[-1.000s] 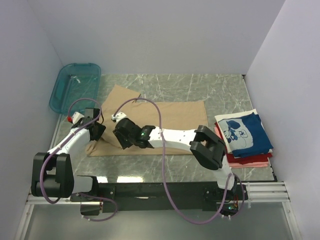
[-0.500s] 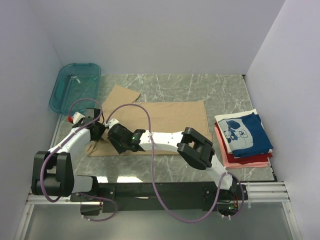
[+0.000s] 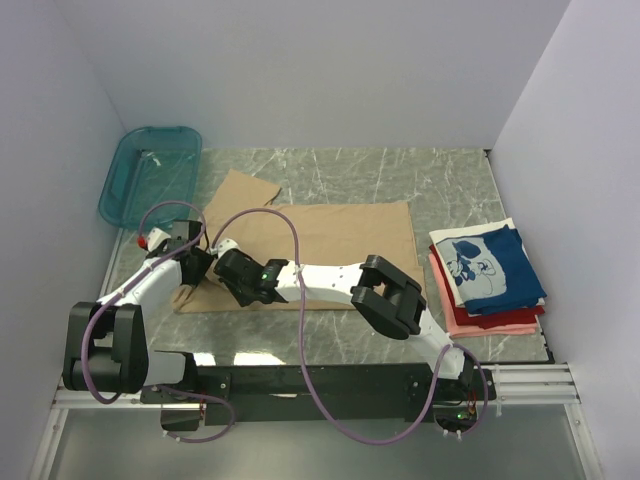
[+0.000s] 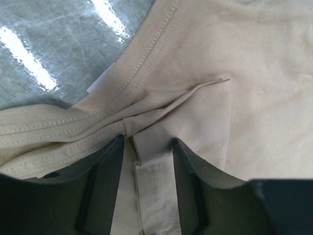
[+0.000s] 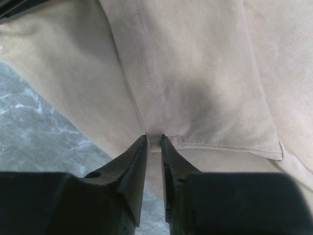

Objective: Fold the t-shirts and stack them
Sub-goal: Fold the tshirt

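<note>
The tan t-shirt (image 3: 340, 230) lies spread flat on the marble table, one sleeve pointing to the back left. My left gripper (image 3: 193, 266) is at its near-left corner. In the left wrist view my left gripper (image 4: 147, 139) is half open around a bunched fold of the tan t-shirt (image 4: 234, 98) by a stitched hem. My right gripper (image 3: 228, 272) is right beside it on the same edge. In the right wrist view my right gripper (image 5: 154, 138) is almost fully closed, pinching the hem of the tan t-shirt (image 5: 195, 73). A stack of folded t-shirts (image 3: 490, 270), navy with white print over red and pink, sits at the right.
A teal plastic basket (image 3: 150, 172) stands at the back left, off the table's corner. White walls close in the left, back and right sides. The right arm's long link (image 3: 340, 282) stretches across the shirt's near edge.
My right arm has lowered at the shirt's near edge and its gripper still sits beside my left gripper. My left gripper has shifted only slightly.
</note>
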Robot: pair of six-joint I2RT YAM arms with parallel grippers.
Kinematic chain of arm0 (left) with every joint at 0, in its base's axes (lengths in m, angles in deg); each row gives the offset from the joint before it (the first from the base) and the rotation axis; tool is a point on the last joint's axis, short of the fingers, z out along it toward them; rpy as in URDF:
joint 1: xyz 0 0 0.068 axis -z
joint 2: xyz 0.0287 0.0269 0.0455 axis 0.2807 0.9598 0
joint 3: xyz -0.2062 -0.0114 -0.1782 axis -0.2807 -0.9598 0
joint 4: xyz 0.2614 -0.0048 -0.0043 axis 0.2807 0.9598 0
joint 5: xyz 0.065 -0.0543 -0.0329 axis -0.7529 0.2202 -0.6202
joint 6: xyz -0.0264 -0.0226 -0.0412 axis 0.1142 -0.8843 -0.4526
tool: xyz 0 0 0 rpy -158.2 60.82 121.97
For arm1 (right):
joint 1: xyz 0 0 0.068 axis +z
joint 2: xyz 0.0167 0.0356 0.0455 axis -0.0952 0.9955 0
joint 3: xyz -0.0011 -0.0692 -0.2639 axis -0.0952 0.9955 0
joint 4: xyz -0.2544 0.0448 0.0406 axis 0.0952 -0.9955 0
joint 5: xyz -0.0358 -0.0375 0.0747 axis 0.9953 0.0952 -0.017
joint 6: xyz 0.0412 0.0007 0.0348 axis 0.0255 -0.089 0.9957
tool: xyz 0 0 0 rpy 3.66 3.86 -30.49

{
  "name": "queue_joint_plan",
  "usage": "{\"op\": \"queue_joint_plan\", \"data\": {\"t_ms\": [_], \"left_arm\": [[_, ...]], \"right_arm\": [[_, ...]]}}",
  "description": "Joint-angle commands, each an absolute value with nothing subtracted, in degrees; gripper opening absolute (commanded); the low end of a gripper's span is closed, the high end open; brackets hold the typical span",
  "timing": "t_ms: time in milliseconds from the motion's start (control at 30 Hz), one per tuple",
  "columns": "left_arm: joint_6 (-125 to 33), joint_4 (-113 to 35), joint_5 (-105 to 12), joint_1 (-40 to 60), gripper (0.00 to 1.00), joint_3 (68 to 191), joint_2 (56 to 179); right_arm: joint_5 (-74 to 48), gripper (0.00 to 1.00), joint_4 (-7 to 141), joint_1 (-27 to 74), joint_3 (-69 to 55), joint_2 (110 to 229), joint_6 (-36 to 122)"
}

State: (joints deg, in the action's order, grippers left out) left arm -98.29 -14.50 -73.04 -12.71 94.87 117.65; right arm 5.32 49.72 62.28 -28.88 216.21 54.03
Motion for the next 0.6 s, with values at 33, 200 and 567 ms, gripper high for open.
{"op": "queue_joint_plan", "data": {"t_ms": [33, 200, 567], "left_arm": [[-96.88, -16.9, -71.9, -12.35, 0.45, 94.82, 117.09], [-96.45, -17.16, -71.72, -12.35, 0.33, 96.48, 117.44], [-95.65, -17.86, -71.02, -12.08, 0.07, 99.38, 118.67]], "right_arm": [[6.29, 0.19, 49.92, 62.39, -31.48, 215.87, 54.84], [5.94, 0.09, 49.84, 61.69, -31.3, 215.16, 55.63], [6.11, 0.04, 50.1, 60.37, -29.37, 211.82, 55.9]]}}
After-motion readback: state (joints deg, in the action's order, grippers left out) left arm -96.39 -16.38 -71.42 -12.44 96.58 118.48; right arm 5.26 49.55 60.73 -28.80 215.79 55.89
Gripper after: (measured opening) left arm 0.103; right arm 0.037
